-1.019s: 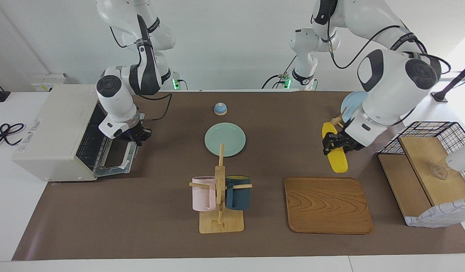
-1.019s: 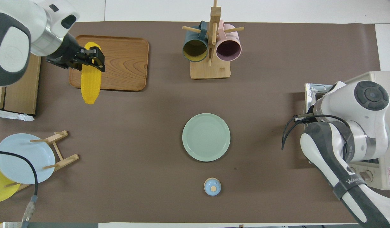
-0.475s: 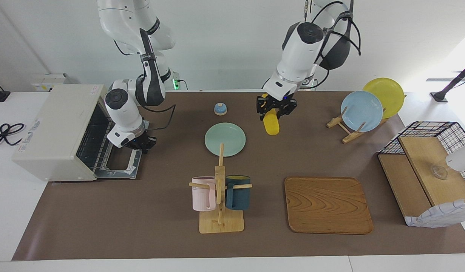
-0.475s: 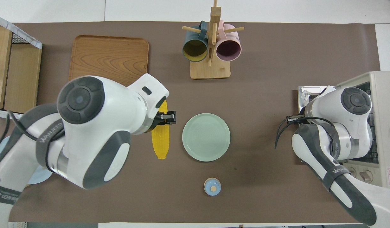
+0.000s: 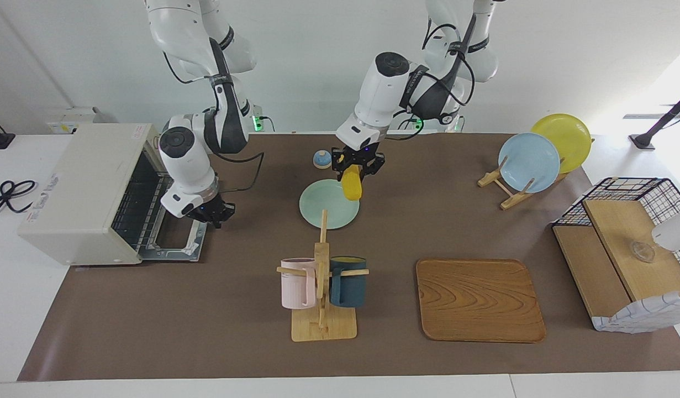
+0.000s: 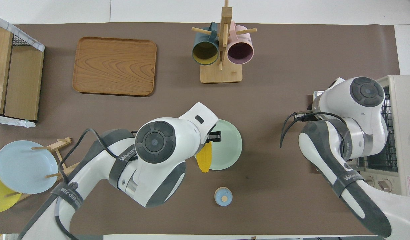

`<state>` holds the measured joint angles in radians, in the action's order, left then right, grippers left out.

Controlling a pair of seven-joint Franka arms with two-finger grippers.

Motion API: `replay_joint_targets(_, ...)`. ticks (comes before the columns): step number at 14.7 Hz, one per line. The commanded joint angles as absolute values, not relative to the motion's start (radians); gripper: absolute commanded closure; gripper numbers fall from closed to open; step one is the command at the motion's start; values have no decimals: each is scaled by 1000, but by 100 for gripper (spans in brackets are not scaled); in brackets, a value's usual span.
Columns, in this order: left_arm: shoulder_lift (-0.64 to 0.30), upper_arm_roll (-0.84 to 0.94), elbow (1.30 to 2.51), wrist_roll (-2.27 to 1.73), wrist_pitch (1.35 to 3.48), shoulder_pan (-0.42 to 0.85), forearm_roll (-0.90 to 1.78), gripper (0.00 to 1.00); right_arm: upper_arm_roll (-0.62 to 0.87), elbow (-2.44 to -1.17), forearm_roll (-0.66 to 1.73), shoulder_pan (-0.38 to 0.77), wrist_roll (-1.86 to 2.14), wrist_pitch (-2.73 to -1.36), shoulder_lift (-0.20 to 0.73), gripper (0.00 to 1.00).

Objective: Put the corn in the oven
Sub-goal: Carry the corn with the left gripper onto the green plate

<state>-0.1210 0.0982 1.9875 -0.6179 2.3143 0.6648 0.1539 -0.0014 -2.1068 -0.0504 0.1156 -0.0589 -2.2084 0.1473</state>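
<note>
In the facing view, the left gripper point(image 5: 357, 167) is clenched on the corn point(image 5: 351, 185) and carries it in the air over the rim of the pale green plate point(image 5: 320, 205), on the side toward the left arm's end of the table. The corn is held between the fingers, its long axis nearly level. The oven point(image 5: 91, 190) stands well apart from the plate, at the right arm's end of the table, door dropped open and wire rack exposed. The right gripper point(image 5: 212, 213) is nearer the oven: it hangs clenched and empty just beside the open door's outer edge. In the overhead view, the corn point(image 6: 204, 159) is bright yellow, kernel-ribbed and tapered, projecting from under the left arm's wrist across the plate point(image 6: 229, 146) rim, tip toward the robots. The oven point(image 6: 396, 133) lies at the table end beyond the plate, largely covered by the right arm.
</note>
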Motion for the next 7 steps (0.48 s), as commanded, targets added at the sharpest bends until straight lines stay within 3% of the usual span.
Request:
replay_joint_targets(1, -182, 78, 1991, -626, 2397, 701, 166, 100, -8, -2014, -52, 127, -72, -2073, 137, 100)
replay_joint_targets(2, -208, 77, 1991, -632, 2426, 715, 166, 100, -9, -2011, -52, 124, -72, -2050, 111, 99)
replay_joint_targets(3, -237, 75, 1991, -640, 2457, 727, 166, 100, -8, -2011, -52, 123, -71, -2040, 88, 67)
replay_joint_targets(4, -261, 75, 1990, -644, 2479, 736, 166, 100, -8, -2011, -52, 118, -66, -2028, 63, 26)
replay_joint_targets(5, -277, 75, 1987, -652, 2483, 747, 166, 100, -9, -2014, -52, 117, -60, -2016, 45, 0)
replay_joint_targets(7, -296, 75, 1988, -653, 2497, 758, 164, 100, -9, -2014, -52, 104, -43, -1953, 17, 0)
